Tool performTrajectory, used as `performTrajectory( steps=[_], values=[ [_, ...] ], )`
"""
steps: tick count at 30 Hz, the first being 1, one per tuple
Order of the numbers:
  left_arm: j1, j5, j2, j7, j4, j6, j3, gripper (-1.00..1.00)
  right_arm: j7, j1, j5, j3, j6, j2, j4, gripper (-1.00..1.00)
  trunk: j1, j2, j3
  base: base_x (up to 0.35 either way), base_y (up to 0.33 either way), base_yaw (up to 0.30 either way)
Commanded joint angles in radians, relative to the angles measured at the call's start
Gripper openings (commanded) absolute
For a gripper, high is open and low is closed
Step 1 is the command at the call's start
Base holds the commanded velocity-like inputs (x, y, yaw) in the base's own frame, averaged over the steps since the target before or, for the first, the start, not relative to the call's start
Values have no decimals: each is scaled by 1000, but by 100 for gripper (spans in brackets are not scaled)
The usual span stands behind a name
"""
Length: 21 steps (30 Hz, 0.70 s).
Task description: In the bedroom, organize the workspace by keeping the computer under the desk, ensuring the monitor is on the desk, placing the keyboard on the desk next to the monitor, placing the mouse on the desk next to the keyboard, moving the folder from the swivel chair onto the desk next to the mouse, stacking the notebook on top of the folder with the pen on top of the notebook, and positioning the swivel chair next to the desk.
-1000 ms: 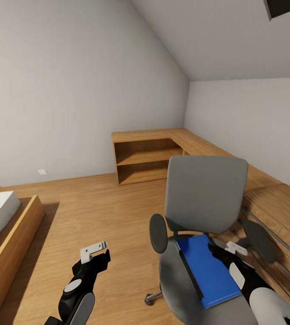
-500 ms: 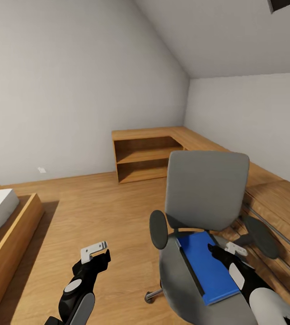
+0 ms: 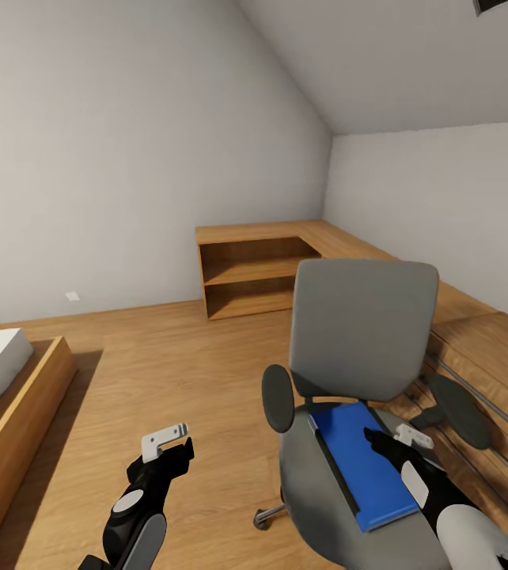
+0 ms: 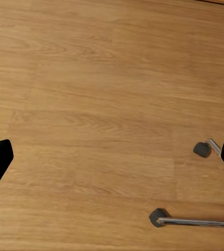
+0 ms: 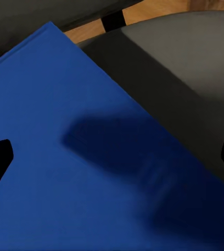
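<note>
On the grey seat of the swivel chair (image 3: 341, 475) lies the blue folder (image 3: 361, 463), flat and not yet lifted. Right tool (image 3: 388, 438) hangs just above it, fingers spread wide and empty. Left tool (image 3: 167, 445) hovers over the wood floor (image 3: 183, 372), also wide. Judged from this, the folder transfer is pending; no other item appears placed.

Bright even light, soft shadows, sharp rendered views
</note>
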Motion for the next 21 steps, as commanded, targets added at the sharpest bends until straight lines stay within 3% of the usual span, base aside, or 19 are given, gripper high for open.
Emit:
performTrajectory(
  steps=[1,21],
  values=[
    [-1,8,0,8,-1,3,-1,100,6,-1,-8,-5,5,0,-1,100,0,0,-1,0,0,0],
    [-1,8,0,7,2,5,-2,100,6,0,-6,-4,3,1,1,100,0,0,-1,0,0,0]
  ],
)
